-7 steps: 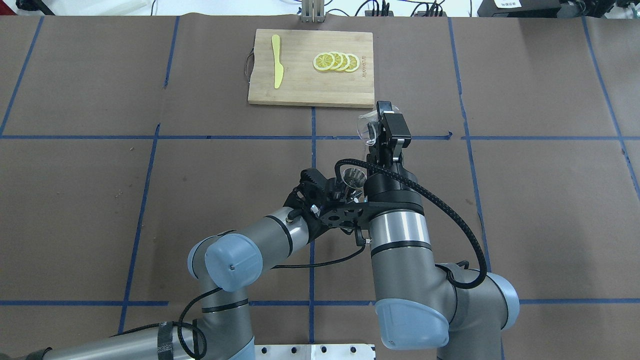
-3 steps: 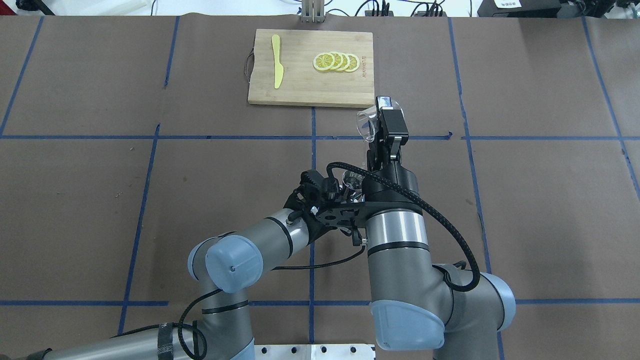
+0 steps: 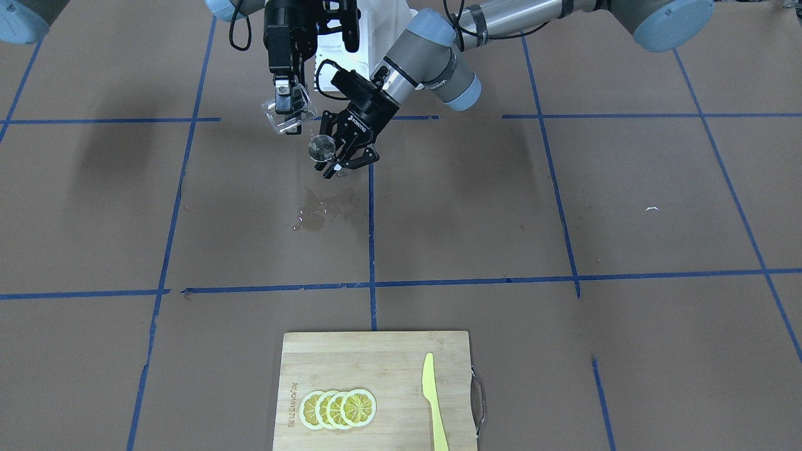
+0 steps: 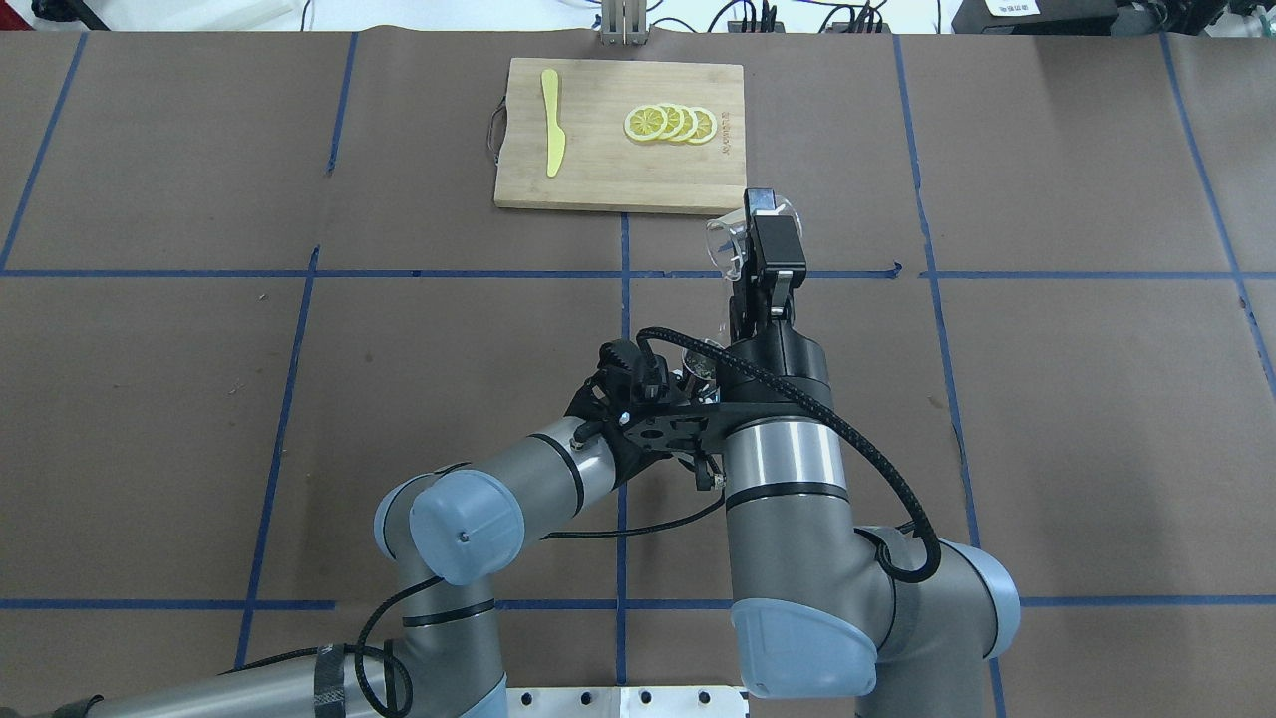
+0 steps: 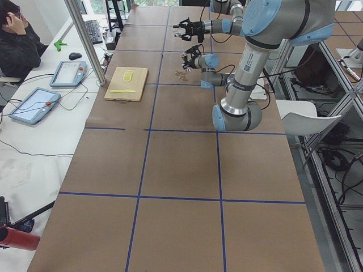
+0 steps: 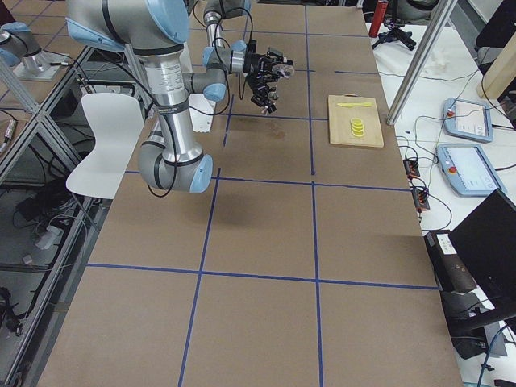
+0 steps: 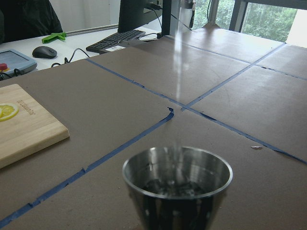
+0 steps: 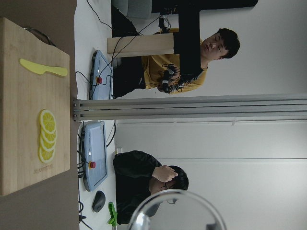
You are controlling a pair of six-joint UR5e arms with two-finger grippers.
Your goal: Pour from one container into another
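My right gripper (image 4: 760, 221) is shut on the small clear cup (image 4: 725, 245), which it holds tipped over in the air. In the front-facing view the cup (image 3: 289, 117) hangs just up and left of the steel jigger (image 3: 322, 148). My left gripper (image 3: 341, 158) is shut on the jigger and keeps it upright above the table. From the left wrist, the jigger (image 7: 177, 184) has liquid in its upper cone and a thin stream (image 7: 178, 72) falls into it. From overhead the jigger (image 4: 700, 359) is mostly hidden by the right wrist and cable. The cup's rim (image 8: 177, 211) fills the right wrist view's bottom.
A wet patch (image 3: 319, 210) darkens the brown paper below the jigger. A wooden cutting board (image 4: 598, 179) with lemon slices (image 4: 670, 123) and a yellow knife (image 4: 551, 120) lies at the far side. Operators sit beyond the table's far edge.
The right arm has shifted slightly left and the cup has moved a little farther from the robot. Its wrist and cable now cover more of the jigger. The left arm has held still.
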